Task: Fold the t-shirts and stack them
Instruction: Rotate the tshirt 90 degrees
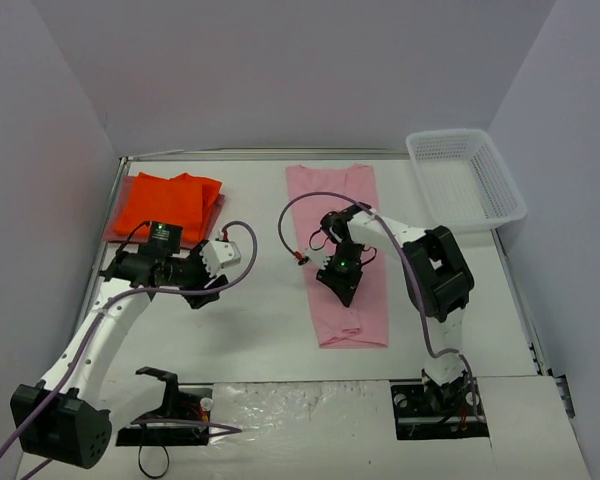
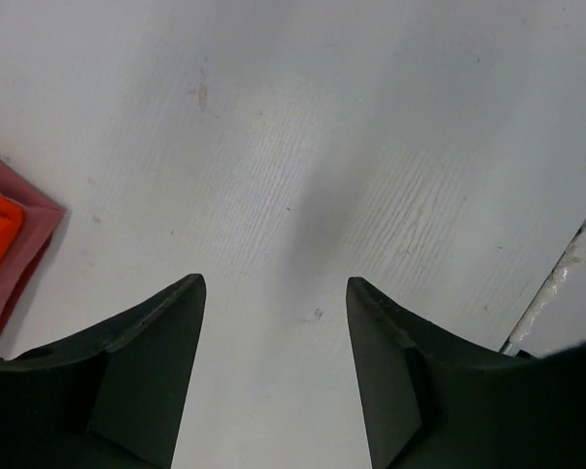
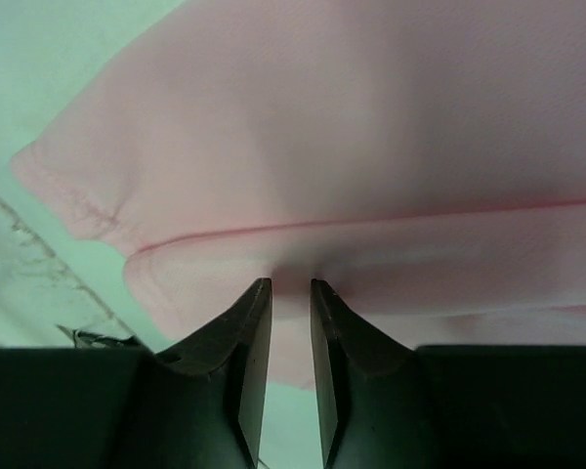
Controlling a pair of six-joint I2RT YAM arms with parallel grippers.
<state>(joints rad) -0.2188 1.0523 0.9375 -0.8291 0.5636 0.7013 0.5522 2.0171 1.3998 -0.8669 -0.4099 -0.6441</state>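
Observation:
The light pink t-shirt (image 1: 345,205) lies as a long narrow strip at the table's centre. My right gripper (image 1: 342,283) is down on its near half. In the right wrist view (image 3: 291,283) the jaws stand nearly closed, empty, by a folded edge of the pink cloth (image 3: 371,147). The bright orange t-shirt (image 1: 168,200) lies folded at the back left on the dull pinkish-red folded one (image 1: 220,208). My left gripper (image 1: 202,288) hovers open and empty over bare table just in front of that stack. The stack's corner (image 2: 29,234) shows at the left edge of the left wrist view, beside the open gripper (image 2: 273,283).
A white mesh basket (image 1: 510,190) stands at the back right corner. Grey walls close in the table on three sides. A crinkled silver strip (image 1: 310,400) runs along the near edge between the arm bases. A purple cable loops above the pink shirt.

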